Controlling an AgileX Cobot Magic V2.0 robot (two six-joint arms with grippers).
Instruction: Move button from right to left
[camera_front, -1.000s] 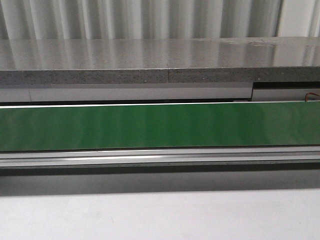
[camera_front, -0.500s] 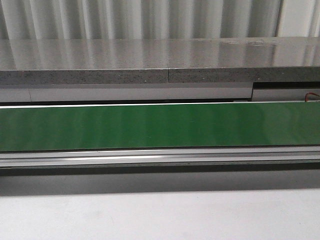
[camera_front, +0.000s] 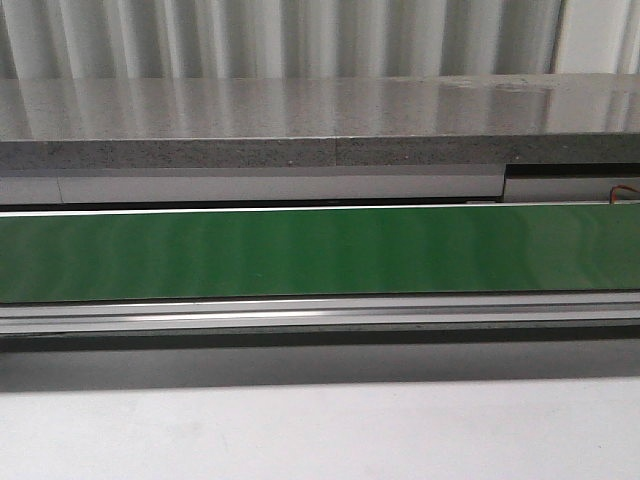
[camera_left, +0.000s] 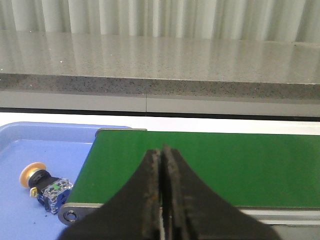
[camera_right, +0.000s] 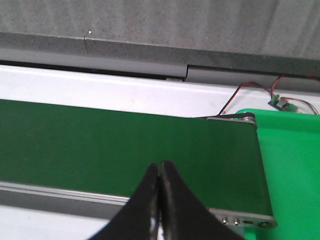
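The button (camera_left: 44, 184), with a yellow cap, black collar and blue-grey body, lies on its side in the blue tray (camera_left: 30, 150) in the left wrist view, just off the belt's left end. My left gripper (camera_left: 162, 152) is shut and empty, hovering over the green belt (camera_left: 225, 165) to the right of the button. My right gripper (camera_right: 160, 167) is shut and empty over the belt (camera_right: 100, 145) near its right end. Neither gripper nor the button shows in the front view.
The green conveyor belt (camera_front: 320, 250) runs across the front view between a grey stone counter (camera_front: 300, 120) behind and a white table (camera_front: 320, 430) in front. A green tray (camera_right: 295, 165) sits beyond the belt's right end, with red wires and a small circuit board (camera_right: 280, 102) behind it.
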